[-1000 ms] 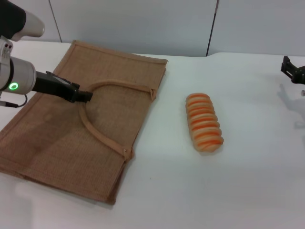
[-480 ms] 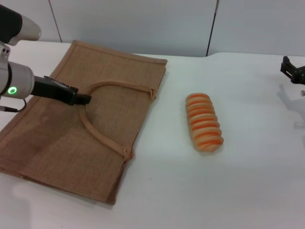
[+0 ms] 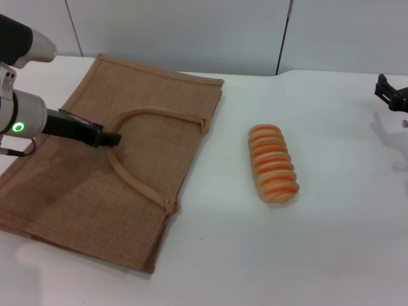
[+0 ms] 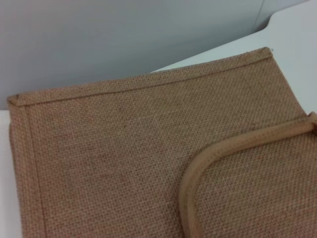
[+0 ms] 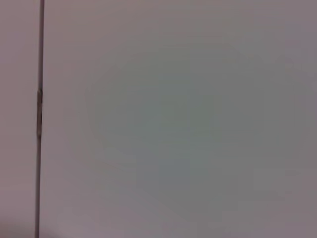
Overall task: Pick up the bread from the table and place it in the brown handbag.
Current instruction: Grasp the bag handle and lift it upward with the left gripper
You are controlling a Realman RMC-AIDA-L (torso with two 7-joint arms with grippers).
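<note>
**On the table: bag flat, bread not yet picked up**

Nearest the robot, the white table (image 3: 268,255) is bare along its front edge apart from the lower corner of the brown handbag (image 3: 76,191), which lies flat on its side at the left. The bag's mouth edge faces the middle of the table and looks closed, its two sides lying together. One arched loop handle (image 3: 131,178) rests on top of the weave. The left gripper (image 3: 109,138) hangs low over the bag, its tip right at the curve of that handle; whether it touches the strap cannot be told, but its jaws are partly open.

Farther right, well apart from the bag, the bread (image 3: 273,163) lies on the bare tabletop, untouched. At the far right edge the right gripper (image 3: 390,92) sits well away from the loaf, its jaws too small to judge.

My reading: the step in hand is opening the bag by its handle. Next, the left arm needs a firm hold on the strap to lift the mouth open, while the right arm comes over to the loaf.
</note>
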